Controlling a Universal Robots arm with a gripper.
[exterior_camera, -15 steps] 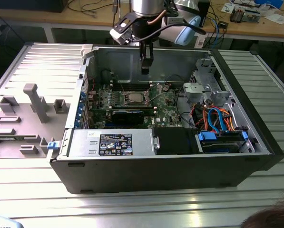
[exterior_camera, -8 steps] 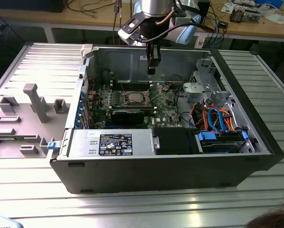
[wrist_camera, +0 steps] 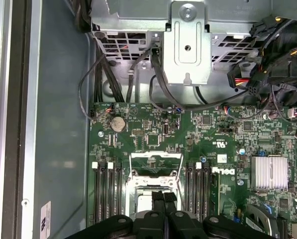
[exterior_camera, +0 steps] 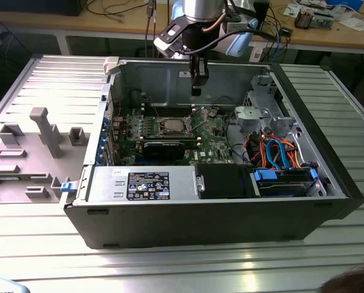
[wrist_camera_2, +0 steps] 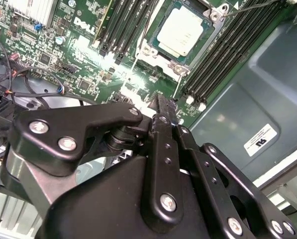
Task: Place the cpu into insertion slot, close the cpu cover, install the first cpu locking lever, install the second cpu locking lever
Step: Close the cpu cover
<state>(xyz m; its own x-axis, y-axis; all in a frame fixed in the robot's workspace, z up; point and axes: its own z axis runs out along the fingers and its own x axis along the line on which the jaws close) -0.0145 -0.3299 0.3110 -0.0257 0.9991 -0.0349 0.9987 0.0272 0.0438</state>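
Exterior view: arm [exterior_camera: 203, 12] reaches straight down from above into the open computer case [exterior_camera: 328, 183]. The gripper [exterior_camera: 197, 91] is vertical with its tips downward, hovering over the green motherboard [exterior_camera: 213, 131], near the insertion slot [wrist_camera: 155, 185] to its lower left in the exterior view. Fingers [wrist_camera: 158, 200]: pressed together in both wrist views, nothing held. Cpu [wrist_camera_2: 180, 30]: seated in the slot, metal face up and uncovered. Cpu cover [wrist_camera: 156, 155]: appears tilted up at one edge of the slot in the first wrist view.

A ribbed metal table [exterior_camera: 169, 262] carries an open computer case [exterior_camera: 218, 220] and, beside it, a grey panel [exterior_camera: 66, 97].
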